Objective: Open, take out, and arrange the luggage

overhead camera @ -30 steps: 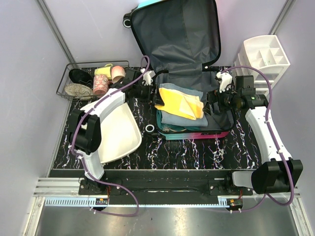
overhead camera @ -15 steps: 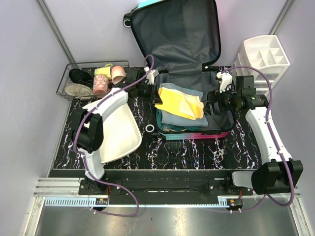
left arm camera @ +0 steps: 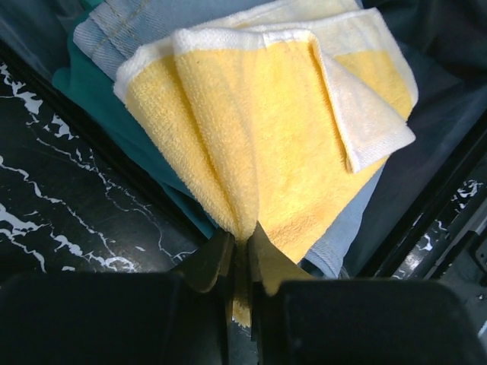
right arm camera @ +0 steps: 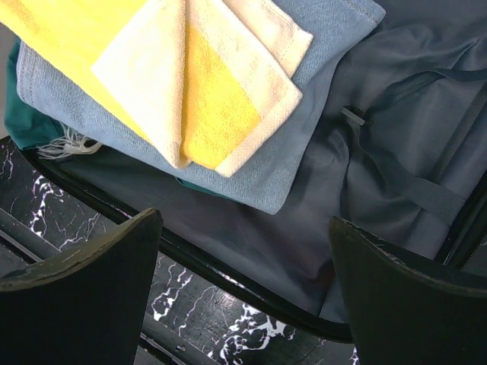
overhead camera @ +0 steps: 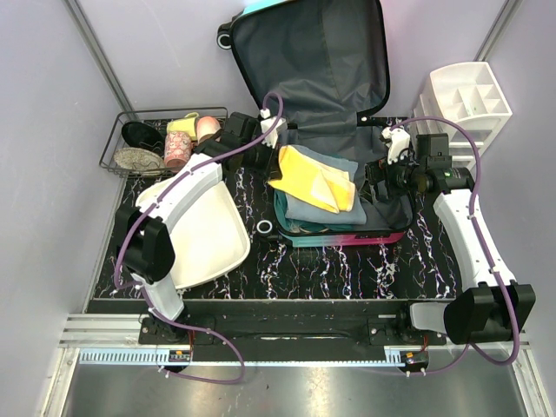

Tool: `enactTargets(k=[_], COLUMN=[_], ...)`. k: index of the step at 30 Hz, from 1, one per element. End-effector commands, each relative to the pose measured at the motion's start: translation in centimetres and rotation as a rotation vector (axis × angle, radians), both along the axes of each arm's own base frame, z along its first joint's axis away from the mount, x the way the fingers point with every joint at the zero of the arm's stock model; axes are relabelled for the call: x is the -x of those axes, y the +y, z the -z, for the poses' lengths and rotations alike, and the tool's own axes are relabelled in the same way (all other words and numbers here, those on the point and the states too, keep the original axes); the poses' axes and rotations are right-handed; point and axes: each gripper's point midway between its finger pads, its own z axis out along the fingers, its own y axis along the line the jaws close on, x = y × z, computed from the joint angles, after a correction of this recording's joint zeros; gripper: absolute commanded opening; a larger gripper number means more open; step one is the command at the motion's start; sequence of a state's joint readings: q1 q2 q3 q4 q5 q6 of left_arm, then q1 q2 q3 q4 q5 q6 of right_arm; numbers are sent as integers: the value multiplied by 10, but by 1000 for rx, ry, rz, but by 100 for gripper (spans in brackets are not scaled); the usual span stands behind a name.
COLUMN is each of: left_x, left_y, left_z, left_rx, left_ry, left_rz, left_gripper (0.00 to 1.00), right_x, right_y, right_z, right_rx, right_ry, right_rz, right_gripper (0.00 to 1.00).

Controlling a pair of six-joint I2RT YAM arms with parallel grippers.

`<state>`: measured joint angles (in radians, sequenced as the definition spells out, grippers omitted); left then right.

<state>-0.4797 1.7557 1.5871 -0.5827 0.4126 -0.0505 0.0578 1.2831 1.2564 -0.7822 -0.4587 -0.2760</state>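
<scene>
Luggage lies open in the middle of the table, its lid leaning back toward 12 o'clock and the folded clothes stacked in its lower shell. My left gripper pinches the yellow towel at its 9 o'clock edge, the cloth bunched into a ridge between my fingers. The rest of the towel lies on a blue denim garment, with a teal one beneath. My right gripper hovers spread and empty over the shell's 3 o'clock side. I judge I should lift straight up first, so the towel peels off without dragging the denim, then carry it out toward 9 o'clock, above the shell's rim, before lowering. A thin pinch of terry may slip, so I would go slowly. If the denim starts to follow, my right fingers could press it down.
</scene>
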Motion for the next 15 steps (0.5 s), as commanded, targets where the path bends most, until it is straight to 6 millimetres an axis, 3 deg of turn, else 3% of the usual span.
enactTargets(k=[1,2,3,6,10,15], left_x=[-4,-5,-6,-5,-11,-16], left_y=[13,13,14,12,10,5], left_z=[-23,-21,-17,-6,0,-14], left_rx=[-35,-40,-56,-50,-45,-15], left_ry=[-72,-68,-71,-26,-21,-58], left_rz=[-19,-19,-4,10,6,12], left_gripper=[9,14,25,31,30,13], right_x=[-4,-4,-4,-4,-1,4], right_y=[3,3,3,4,3,-2], right_z=[-13,-13,-14,-15,-17,-16], right_rx=[-11,-13,-15,-18,-13,8], right_ry=[-60,-61,-64,-65,-73,-77], right_rz=[-27,-27,-29,-30,-26,-17], right_gripper=[100,100,100,100,100,100])
